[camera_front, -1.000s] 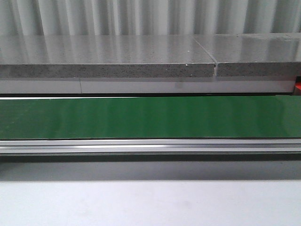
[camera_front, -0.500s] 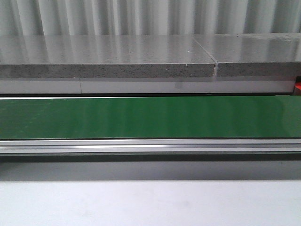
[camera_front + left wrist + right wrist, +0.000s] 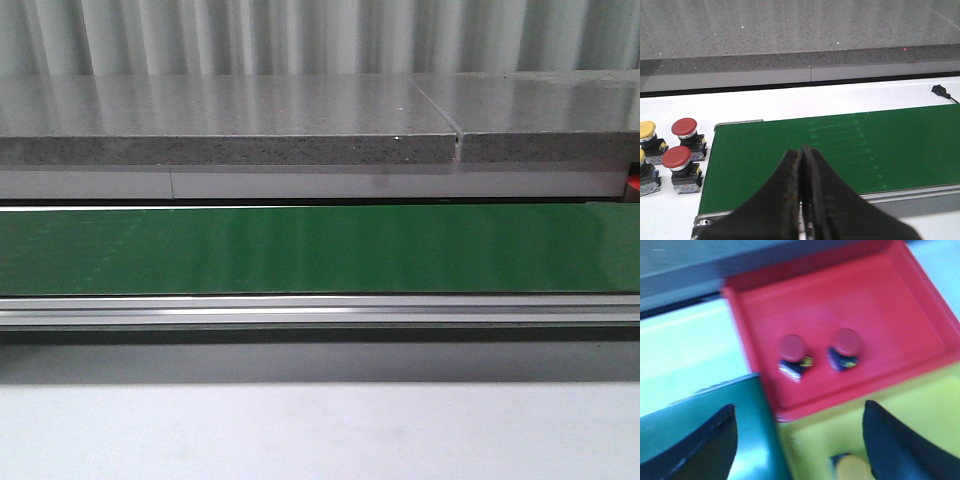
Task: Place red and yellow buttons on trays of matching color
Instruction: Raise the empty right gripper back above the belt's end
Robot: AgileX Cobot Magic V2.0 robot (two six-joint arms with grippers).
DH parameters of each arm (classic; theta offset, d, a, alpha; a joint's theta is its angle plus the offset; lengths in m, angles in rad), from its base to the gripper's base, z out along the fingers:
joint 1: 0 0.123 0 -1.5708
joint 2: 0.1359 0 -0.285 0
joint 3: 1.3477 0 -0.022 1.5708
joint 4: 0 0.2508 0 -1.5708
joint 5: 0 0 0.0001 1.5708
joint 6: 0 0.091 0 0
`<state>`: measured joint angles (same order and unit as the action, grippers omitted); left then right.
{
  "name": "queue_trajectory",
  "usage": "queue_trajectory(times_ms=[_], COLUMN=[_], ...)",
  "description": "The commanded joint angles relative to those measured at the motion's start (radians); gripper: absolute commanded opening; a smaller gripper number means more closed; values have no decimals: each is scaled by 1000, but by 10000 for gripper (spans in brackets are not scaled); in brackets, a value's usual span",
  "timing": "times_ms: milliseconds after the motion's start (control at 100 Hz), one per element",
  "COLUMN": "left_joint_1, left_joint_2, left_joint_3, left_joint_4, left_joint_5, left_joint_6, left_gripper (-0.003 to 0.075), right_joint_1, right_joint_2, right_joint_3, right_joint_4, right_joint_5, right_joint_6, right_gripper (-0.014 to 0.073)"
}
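the left gripper (image 3: 801,165) has its two dark fingers pressed together with nothing between them, and it hangs above the near edge of the green conveyor belt (image 3: 850,150); off that belt's end, on the white table (image 3: 790,100), wait the buttons not yet sorted: a red button (image 3: 684,129) farther back, a second red button (image 3: 676,159) nearer, a yellow button (image 3: 647,131) beside the first, and the sliver of another yellow cap at the picture's edge; all stand upright on their dark bases, near one another but apart from the belt; in the front view the belt (image 3: 320,250) runs bare across the frame, with no button riding on it and neither arm in sight; the right gripper (image 3: 800,440) is spread wide, its fingers well apart and holding nothing, over the meeting of the two trays; the red tray (image 3: 880,300) already holds two red buttons (image 3: 792,347) (image 3: 846,342) side by side, and the yellow tray (image 3: 920,410) shows one yellow button (image 3: 852,467) near its rim, though that view is blurred; so, as a judgement, the job is partway: three buttons are sorted by colour, at least four remain by the belt's far end, and no button is in either gripper at present.
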<state>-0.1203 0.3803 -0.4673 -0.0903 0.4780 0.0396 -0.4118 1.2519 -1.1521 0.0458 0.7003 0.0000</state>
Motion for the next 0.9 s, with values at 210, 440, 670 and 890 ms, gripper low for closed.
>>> queue_trajectory(times_ms=[210,440,670,890], left_joint_1=[-6,-6,-6,-6], left_joint_2=[7,7,7,7], left_joint_3=[-27,-27,-27,-27], left_joint_4=[-9,-9,-9,-9], left_joint_5=[-80,-80,-80,-80], left_joint_6=[-3,-3,-3,-3], left_gripper=[-20,-20,-20,-20], right_joint_1=[239,291,291,291], right_joint_2=[-238,-441,-641,-713], right_joint_3=[157,358,516,567], right_joint_4=[0,0,0,0], right_joint_5=[-161,-184,-194,-187], right_joint_6=[-103,-104,-104,-104], right_gripper=[529,528,351,-41])
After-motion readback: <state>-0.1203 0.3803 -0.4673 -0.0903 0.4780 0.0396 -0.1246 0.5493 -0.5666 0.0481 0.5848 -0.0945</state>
